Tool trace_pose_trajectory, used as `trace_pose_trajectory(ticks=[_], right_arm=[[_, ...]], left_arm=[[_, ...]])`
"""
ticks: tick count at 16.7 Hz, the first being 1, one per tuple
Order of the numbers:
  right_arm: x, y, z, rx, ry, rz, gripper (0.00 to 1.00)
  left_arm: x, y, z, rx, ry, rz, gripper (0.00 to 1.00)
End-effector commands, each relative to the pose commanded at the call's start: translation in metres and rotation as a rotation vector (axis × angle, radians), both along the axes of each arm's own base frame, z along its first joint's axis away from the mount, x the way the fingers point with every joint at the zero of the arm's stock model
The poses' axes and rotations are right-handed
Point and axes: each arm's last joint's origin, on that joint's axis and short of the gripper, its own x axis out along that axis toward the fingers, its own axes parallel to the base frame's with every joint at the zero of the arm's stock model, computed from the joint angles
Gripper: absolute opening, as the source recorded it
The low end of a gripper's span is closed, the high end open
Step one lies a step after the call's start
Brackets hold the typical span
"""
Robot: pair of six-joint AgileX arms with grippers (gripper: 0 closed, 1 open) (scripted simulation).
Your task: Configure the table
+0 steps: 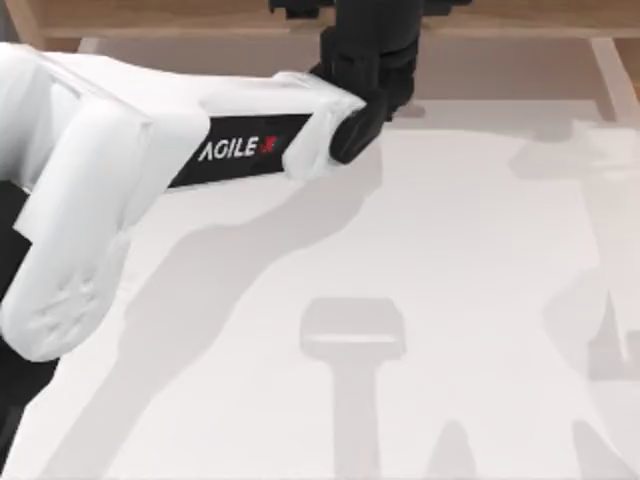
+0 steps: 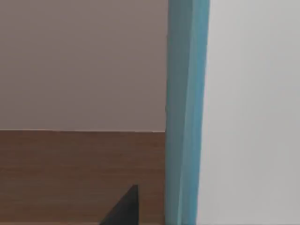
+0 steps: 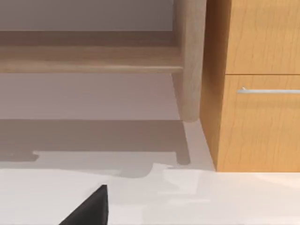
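Observation:
The white table (image 1: 460,250) spreads over nearly the whole top view, with arm shadows lying across it. My left arm reaches from the left side to the far middle, where its black left gripper (image 1: 370,55) hangs at the table's back edge under the wooden ledge. A dark corner of that gripper (image 2: 124,210) appears in the left wrist view. In the right wrist view, a black corner of the right gripper (image 3: 89,210) sits low over the table (image 3: 211,201), well short of its back edge.
A light-brown wooden ledge (image 1: 180,20) runs along the back, seen from the right wrist as a rail (image 3: 89,58) with a round post (image 3: 190,61). A wooden cabinet (image 3: 258,93) with a metal drawer handle (image 3: 269,91) stands beside it. A teal upright panel (image 2: 185,112) faces the left wrist.

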Motion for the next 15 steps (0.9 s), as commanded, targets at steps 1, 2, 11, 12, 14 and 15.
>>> trace_pose_trajectory(ticks=[1,2,11,12,14,15], right_arm=[[0.0000,0.0000,0.0000,0.000,0.000,0.000,1.00],[0.0000,0.0000,0.0000,0.000,0.000,0.000,1.00],[0.0000,0.0000,0.0000,0.000,0.000,0.000,1.00],[0.0000,0.0000,0.0000,0.000,0.000,0.000,1.00],[0.0000,0.0000,0.0000,0.000,0.000,0.000,1.00],[0.0000,0.0000,0.0000,0.000,0.000,0.000,1.00]], left_arm=[[0.0000,0.0000,0.0000,0.000,0.000,0.000,0.55],[0.0000,0.0000,0.0000,0.000,0.000,0.000,0.47],[0.0000,0.0000,0.0000,0.000,0.000,0.000,0.00],[0.0000,0.0000,0.0000,0.000,0.000,0.000,0.00],[0.0000,0.0000,0.0000,0.000,0.000,0.000,0.00],[0.0000,0.0000,0.0000,0.000,0.000,0.000,0.00]])
